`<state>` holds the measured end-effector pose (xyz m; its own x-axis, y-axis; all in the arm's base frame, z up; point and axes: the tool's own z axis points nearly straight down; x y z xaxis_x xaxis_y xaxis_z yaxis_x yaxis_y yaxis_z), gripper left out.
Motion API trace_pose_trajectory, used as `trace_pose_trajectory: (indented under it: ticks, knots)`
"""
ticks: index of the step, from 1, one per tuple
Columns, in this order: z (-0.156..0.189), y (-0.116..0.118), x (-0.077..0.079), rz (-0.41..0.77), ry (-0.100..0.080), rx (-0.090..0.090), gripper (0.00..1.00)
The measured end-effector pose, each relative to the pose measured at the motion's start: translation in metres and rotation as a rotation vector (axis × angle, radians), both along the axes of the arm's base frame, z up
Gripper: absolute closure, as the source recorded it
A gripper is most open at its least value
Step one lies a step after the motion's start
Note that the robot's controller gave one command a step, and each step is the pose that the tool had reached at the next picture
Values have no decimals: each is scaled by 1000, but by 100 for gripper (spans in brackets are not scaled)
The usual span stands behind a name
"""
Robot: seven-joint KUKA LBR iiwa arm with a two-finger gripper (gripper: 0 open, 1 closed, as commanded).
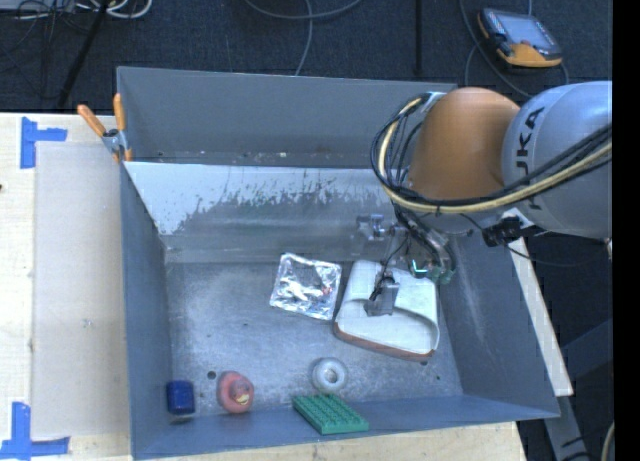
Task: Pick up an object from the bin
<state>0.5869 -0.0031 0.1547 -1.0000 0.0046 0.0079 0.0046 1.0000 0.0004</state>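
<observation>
Gripper (382, 299) low in the right half of the grey metal bin (250, 134), its dark tip down on the upper left part of a flat white pad with a brown rim (412, 325). How far it is open: cannot tell, since the tip reads as one dark mass against the pad. The pad lies flat on the floor, close to the right wall. Just left of it, touching or nearly so, is a crumpled silver foil packet (305, 286). Along the front wall, each apart from the others: small grey ring (328, 374), green ridged flat block (330, 414), pink round lump (235, 391), small blue cube (180, 397). The arm's orange cover (460, 144) sits above the gripper, with cables looped round it.
</observation>
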Motion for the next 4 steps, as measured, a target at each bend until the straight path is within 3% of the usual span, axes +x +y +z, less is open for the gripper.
trace_pose_trajectory:
  ticks: [1, 2, 3, 4]
  knots:
    - [-73, -82, -4, -142, -13, -1, 0]
    - [-66, -82, -1, -137, -18, -4, 100]
    - [36, -72, -15, -162, -15, -1, 100]
    - [98, -77, -11, -188, -14, -2, 100]
